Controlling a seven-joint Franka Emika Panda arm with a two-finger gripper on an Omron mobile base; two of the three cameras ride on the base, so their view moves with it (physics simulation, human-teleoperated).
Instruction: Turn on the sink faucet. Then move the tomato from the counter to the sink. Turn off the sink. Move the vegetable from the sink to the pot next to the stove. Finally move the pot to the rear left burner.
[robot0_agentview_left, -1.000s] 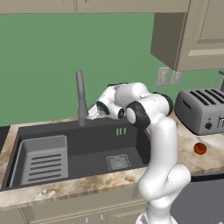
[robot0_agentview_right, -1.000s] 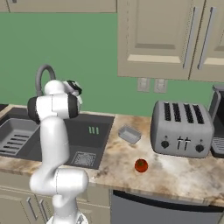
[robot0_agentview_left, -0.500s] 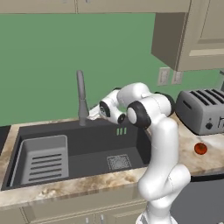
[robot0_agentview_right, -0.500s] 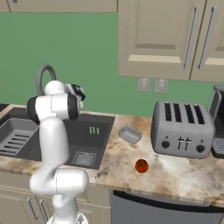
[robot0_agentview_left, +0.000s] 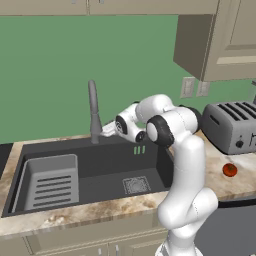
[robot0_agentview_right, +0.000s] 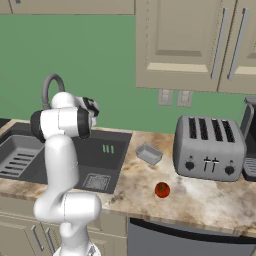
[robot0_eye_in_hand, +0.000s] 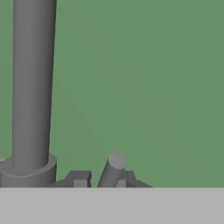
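Note:
The tall grey sink faucet (robot0_agentview_left: 93, 107) (robot0_agentview_right: 50, 82) stands behind the dark sink (robot0_agentview_left: 110, 160) (robot0_agentview_right: 95, 150). My gripper (robot0_agentview_left: 106, 131) is open and reaches in low at the faucet's base from the right. In the hand view the faucet (robot0_eye_in_hand: 33, 87) rises at the left. Its thin lever (robot0_eye_in_hand: 114, 168) sticks up right at my gripper (robot0_eye_in_hand: 103, 180). No water shows. The tomato (robot0_agentview_left: 229, 170) (robot0_agentview_right: 161, 189) rests on the marbled counter (robot0_agentview_right: 200, 200), in front of the toaster. The pot and the stove are out of view.
A silver toaster (robot0_agentview_left: 232, 125) (robot0_agentview_right: 209, 145) stands at the back right of the counter. A small grey dish (robot0_agentview_right: 149, 154) lies between it and the sink. A slotted tray insert (robot0_agentview_left: 47, 180) fills the sink's left half. Wall cabinets hang above.
My hand has sunk a little beside the faucet's base. The jaws are open and the tomato has not moved.

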